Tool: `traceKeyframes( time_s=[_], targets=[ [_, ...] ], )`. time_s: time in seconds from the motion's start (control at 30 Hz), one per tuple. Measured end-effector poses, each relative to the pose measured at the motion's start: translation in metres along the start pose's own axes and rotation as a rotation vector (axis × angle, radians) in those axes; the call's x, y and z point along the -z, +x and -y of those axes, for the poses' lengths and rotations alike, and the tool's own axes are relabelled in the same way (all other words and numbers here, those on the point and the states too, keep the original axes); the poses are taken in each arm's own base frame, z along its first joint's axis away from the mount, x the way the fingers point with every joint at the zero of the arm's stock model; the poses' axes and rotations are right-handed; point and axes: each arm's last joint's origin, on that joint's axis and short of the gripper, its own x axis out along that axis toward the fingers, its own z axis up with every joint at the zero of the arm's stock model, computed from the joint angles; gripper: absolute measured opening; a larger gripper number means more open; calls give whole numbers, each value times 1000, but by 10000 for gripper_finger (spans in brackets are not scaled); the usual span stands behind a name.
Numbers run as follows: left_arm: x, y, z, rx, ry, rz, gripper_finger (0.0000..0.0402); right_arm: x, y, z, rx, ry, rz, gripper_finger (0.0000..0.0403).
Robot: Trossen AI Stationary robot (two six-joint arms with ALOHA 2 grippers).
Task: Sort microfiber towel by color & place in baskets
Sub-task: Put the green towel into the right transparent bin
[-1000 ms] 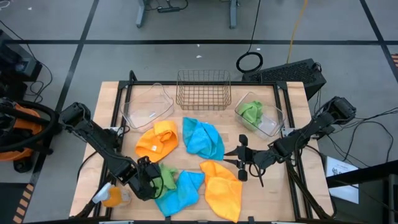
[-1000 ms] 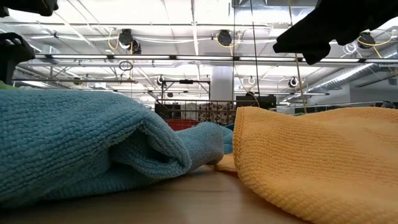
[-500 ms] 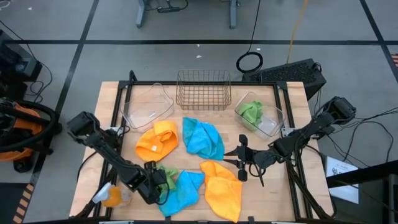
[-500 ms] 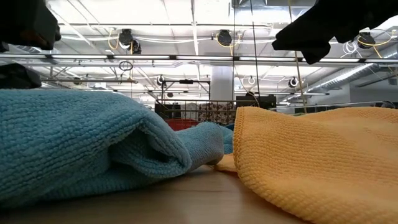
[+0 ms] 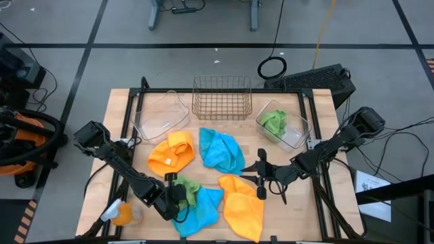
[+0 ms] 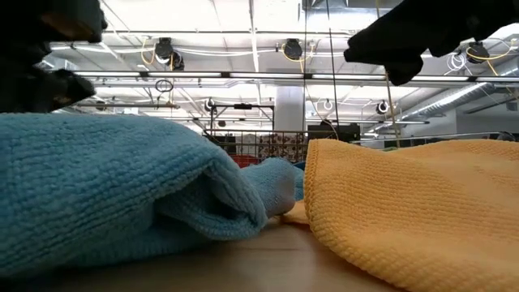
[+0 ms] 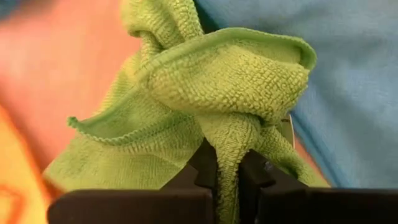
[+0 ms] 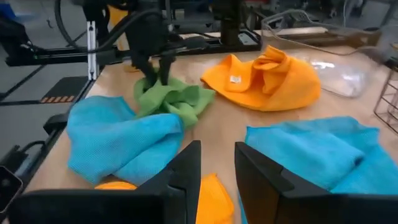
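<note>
One green towel (image 7: 217,93) is pinched between the closed fingers of the left gripper (image 5: 178,195) near the front left of the table (image 5: 122,108), its cloth bunched up above the fingers, apparently so it can be lifted clear of the blue towel (image 5: 196,210) it touches. That blue towel lies crumpled just beside it, at the front edge. Next to that sits an orange towel (image 5: 243,203), and farther back lie a second blue towel (image 5: 222,150) and a second orange towel (image 5: 171,153), side by side in the middle of the table. Along the back edge stand three containers: a clear bin (image 5: 161,116) at the left, holding no towel, a copper wire basket (image 5: 222,98) in the centre, also without one, and a clear bin at the right (image 5: 298,132) that already holds another green towel (image 5: 274,122). The gripped towel most likely belongs in that right bin, which sits well apart from it across the table. The right gripper (image 5: 261,177) hovers near the middle right of the table, between the orange towel and the back blue towel, its fingers parted a little and holding nothing, seemingly waiting. A small orange object (image 5: 122,215) lies at the table's front left corner; what it is cannot be told.
</note>
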Motion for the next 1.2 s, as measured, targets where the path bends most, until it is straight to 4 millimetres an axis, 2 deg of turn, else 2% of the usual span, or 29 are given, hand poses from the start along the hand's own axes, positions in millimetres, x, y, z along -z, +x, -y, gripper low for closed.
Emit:
traceKeyframes(
  time_s=[0.1,0.23,0.37,0.5,0.67,0.83,0.93,1.0,1.2],
  targets=[
    [-11,-12,-3,-34,19,54,21,2,7,-4,-13,-18,40,89],
    [-31,-39,-8,-70,76,167,19,5,15,-9,-25,-45,90,89],
    [-53,-68,-12,-118,137,325,18,-7,27,-21,-26,-89,112,94],
    [-69,-85,-17,-160,215,430,17,-26,42,-36,-20,-178,114,131],
    [-85,-90,-20,-178,290,527,16,-47,60,-52,64,-227,90,222],
    [-94,-90,-22,-180,344,572,16,-54,75,-60,153,-260,63,336],
    [-97,-91,-22,-164,389,593,16,-54,84,-61,154,-271,56,387],
    [-99,-91,-22,-132,409,601,16,-53,89,-60,156,-269,61,394],
    [-105,-89,-25,-71,442,637,16,-56,99,-55,33,-259,81,364]
  ],
)
